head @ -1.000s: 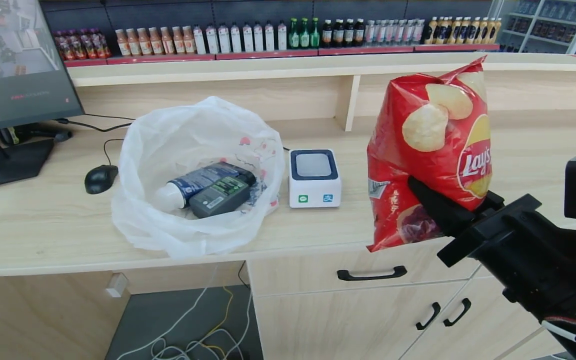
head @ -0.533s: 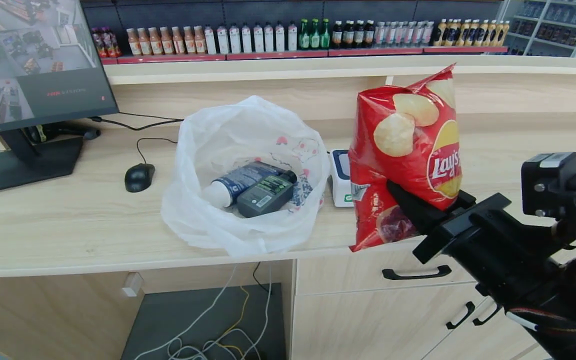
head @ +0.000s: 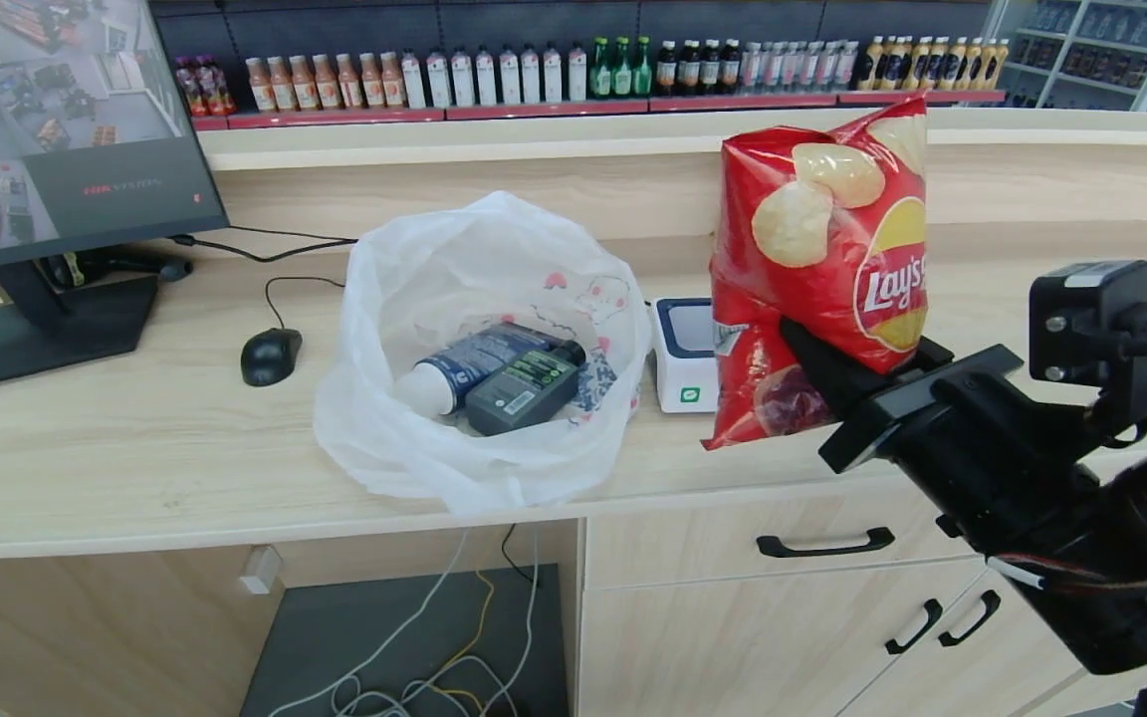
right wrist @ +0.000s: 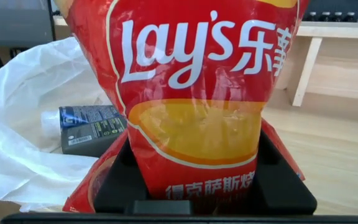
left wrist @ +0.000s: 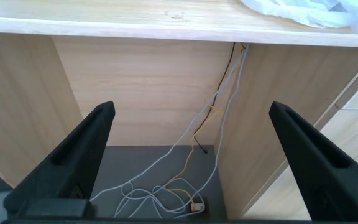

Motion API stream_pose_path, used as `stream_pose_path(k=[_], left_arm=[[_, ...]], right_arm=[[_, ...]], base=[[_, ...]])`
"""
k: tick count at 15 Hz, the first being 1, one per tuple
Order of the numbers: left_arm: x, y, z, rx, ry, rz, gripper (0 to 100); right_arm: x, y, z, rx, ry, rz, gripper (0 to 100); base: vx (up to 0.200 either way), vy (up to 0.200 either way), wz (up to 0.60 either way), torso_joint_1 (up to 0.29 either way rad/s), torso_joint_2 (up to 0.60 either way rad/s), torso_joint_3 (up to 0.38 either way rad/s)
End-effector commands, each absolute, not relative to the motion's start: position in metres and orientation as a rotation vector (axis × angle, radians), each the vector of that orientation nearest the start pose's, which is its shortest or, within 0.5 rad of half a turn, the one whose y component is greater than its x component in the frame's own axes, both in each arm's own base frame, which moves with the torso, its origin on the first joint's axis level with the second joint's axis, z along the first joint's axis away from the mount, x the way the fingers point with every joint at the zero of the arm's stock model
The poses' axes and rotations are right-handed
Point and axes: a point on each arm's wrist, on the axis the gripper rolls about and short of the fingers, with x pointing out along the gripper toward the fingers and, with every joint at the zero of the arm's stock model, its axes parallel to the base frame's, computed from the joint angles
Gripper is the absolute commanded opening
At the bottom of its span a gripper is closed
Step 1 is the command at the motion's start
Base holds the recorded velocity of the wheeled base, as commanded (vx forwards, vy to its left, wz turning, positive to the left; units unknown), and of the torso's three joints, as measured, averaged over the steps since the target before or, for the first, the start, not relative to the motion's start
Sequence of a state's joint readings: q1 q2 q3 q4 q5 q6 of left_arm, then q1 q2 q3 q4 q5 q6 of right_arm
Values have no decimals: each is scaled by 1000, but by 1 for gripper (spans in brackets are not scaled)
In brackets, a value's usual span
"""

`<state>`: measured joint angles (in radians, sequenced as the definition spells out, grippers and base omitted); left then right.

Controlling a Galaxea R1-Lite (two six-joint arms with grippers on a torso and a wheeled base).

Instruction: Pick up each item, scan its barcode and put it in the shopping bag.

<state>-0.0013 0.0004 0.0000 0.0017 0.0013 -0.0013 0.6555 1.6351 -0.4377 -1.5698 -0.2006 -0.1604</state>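
Head view: right claw [head: 832, 370] clamps the red chip bag [head: 822, 259] upright near the bench's [head: 135, 448] front edge; left claw [left wrist: 191, 112] gapes wide.

A shop, checkout surface [head: 135, 448] of light wood with drawers [head: 683, 550] below, long shelf of drink bottles [head: 573, 72] behind, small white scanner [head: 681, 360], monitor [head: 56, 129] with security camera feeds, plastic shopping bag [head: 454, 259] with goods

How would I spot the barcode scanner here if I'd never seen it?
Find the white shopping bag on the wooden counter. Just to its right, partly behind the red chip bag, sits the scanner: a small white cube with a dark-rimmed top.
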Motion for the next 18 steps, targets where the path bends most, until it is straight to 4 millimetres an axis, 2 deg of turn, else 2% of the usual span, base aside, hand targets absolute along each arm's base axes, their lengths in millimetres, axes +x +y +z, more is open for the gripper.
stream_pose_path(k=[1,4,5,6,8,10,11,12,16,18], left_arm=[[-23,0,75,-2,2,2,100],[-23,0,75,-2,2,2,100],[-23,0,75,-2,2,2,100],[-23,0,75,-2,2,2,100],[-23,0,75,-2,2,2,100],[-23,0,75,-2,2,2,100],[-23,0,75,-2,2,2,100],[-23,0,75,-2,2,2,100],[-23,0,75,-2,2,2,100],[-23,0,75,-2,2,0,100]], right_arm=[[216,161,203,-5,-392,419,0],[236,176,203,-25,-415,414,0],[239,179,202,-18,-417,427,0],[242,184,195,10,-398,528,0],[246,184,198,47,-404,534,0],[258,191,230,143,-523,538,0],[265,191,239,169,-557,524,0],[284,181,258,174,-637,478,0],[273,173,270,124,-511,494,0],[275,174,265,98,-436,503,0]], base=[[0,0,0,0,0,0],[0,0,0,0,0,0],[0,0,0,0,0,0],[0,0,0,0,0,0],[0,0,0,0,0,0],[0,0,0,0,0,0],[0,0,0,0,0,0],[0,0,0,0,0,0],[0,0,0,0,0,0],[0,0,0,0,0,0]])
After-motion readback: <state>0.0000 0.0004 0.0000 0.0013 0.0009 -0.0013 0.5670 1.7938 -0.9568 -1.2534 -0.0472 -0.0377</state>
